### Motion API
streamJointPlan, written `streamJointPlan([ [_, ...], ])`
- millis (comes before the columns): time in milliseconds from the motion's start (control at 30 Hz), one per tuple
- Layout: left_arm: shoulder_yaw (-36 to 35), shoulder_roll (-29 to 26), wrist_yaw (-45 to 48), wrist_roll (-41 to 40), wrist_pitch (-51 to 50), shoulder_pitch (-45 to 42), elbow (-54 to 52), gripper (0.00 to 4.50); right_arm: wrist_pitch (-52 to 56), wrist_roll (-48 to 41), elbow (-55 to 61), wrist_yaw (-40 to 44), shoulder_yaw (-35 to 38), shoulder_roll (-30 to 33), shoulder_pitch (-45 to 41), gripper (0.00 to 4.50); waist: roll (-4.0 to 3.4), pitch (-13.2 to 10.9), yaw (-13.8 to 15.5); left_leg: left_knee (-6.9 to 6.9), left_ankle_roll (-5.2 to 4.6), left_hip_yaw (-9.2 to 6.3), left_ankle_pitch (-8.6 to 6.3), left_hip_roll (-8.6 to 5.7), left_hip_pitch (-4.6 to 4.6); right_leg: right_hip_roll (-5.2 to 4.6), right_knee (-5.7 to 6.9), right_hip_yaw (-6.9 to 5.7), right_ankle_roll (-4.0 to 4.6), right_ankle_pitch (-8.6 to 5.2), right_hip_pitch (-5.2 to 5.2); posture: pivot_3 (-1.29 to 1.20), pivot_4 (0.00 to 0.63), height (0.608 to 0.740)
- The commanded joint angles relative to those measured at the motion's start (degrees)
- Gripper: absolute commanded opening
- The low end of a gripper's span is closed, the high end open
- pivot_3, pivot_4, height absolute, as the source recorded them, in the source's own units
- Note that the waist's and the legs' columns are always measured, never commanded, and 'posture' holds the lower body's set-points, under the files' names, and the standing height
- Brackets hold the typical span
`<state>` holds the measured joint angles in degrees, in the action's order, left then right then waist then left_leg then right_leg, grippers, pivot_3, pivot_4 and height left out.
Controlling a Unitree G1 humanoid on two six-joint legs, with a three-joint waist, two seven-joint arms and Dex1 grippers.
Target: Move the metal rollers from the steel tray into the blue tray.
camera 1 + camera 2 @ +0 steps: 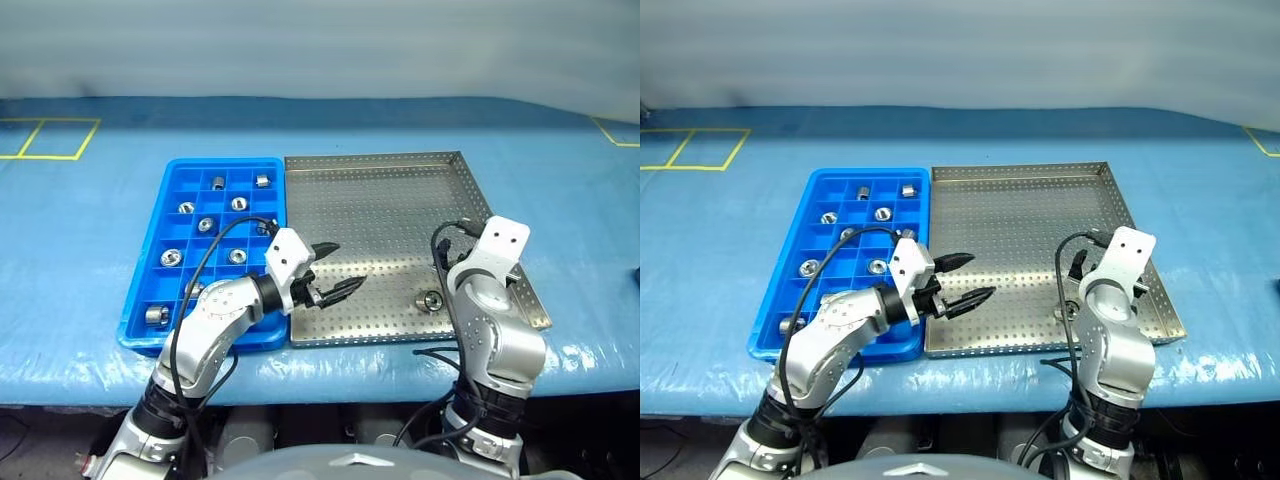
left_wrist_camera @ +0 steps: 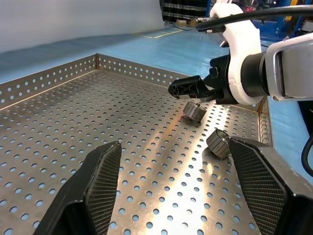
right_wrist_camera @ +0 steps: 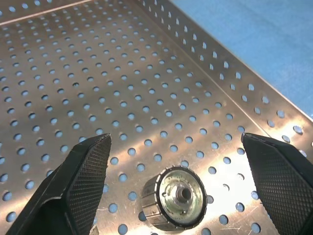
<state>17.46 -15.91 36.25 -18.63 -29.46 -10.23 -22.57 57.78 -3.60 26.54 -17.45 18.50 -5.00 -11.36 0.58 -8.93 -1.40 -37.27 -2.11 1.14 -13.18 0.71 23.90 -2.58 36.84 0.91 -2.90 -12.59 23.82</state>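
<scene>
Head views: blue tray sits on blue table cover, long side touching steel tray on its right. Blue tray grid holds rollers, one per cell: abt 8 visible, spread over far, mid and near rows; some cells hidden behind L arm. Steel tray nearly bare, one roller in near-right corner area, just beside R arm. L gripper hangs over steel tray's near-left part, fingers spread, nothing between them. R gripper over near-right part of steel tray, mostly hidden behind its own wrist. Yellow tape lines on cover at far left.

L wrist view: L fingers wide apart, empty, over perforated floor. Two rollers on floor near tray's corner: one lying under R gripper's black fingertips, other close by, just beside L gripper's finger. Low perforated rim runs behind.

R wrist view: R fingers wide apart, not gripping. Roller lies on floor between them, on its side, toothed edge and centre hole facing cam, touching neither finger. Tray rim close, blue cover beyond.
</scene>
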Motion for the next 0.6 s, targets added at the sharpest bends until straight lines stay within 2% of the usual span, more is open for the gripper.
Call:
streamJointPlan([
  [33,1.1,-0.5,0.4,0.2,-0.2,-1.0,-1.8,3.8,-0.8,-1.4,-0.4,-0.2,0.2,-4.0,1.4,4.48,0.0,0.0,0.0,0.0,0.0,0.0,0.0,0.0,0.0,0.0,0.0,0.0,0.0,0.0,0.0,-0.01,0.15,0.74],
  [300,1.8,-1.7,0.3,0.0,-0.9,-1.2,-2.8,3.8,-0.9,-5.2,-1.4,-0.8,2.6,-4.9,1.5,4.48,-0.01,0.0,0.0,0.0,-0.01,0.01,0.0,0.01,-0.01,0.01,0.01,0.01,-0.03,-0.02,0.0,0.0,0.15,0.74],
  [400,1.7,-1.7,0.2,-0.2,-1.0,-1.1,-3.0,3.8,-0.7,-6.5,-1.4,-1.2,3.2,-4.8,1.2,3.86,-0.02,0.0,0.0,0.0,-0.01,0.01,0.0,0.01,-0.01,0.0,0.0,0.02,-0.04,-0.02,0.0,0.0,0.15,0.74],
  [600,1.8,-1.6,0.4,-0.1,-0.3,-1.0,-2.4,3.8,-0.6,-8.0,-1.6,-2.0,3.2,-4.2,1.2,1.9,-0.01,0.0,0.0,0.0,-0.01,0.01,0.0,0.01,-0.01,0.01,0.01,0.02,-0.04,-0.01,0.0,0.0,0.15,0.74],
])
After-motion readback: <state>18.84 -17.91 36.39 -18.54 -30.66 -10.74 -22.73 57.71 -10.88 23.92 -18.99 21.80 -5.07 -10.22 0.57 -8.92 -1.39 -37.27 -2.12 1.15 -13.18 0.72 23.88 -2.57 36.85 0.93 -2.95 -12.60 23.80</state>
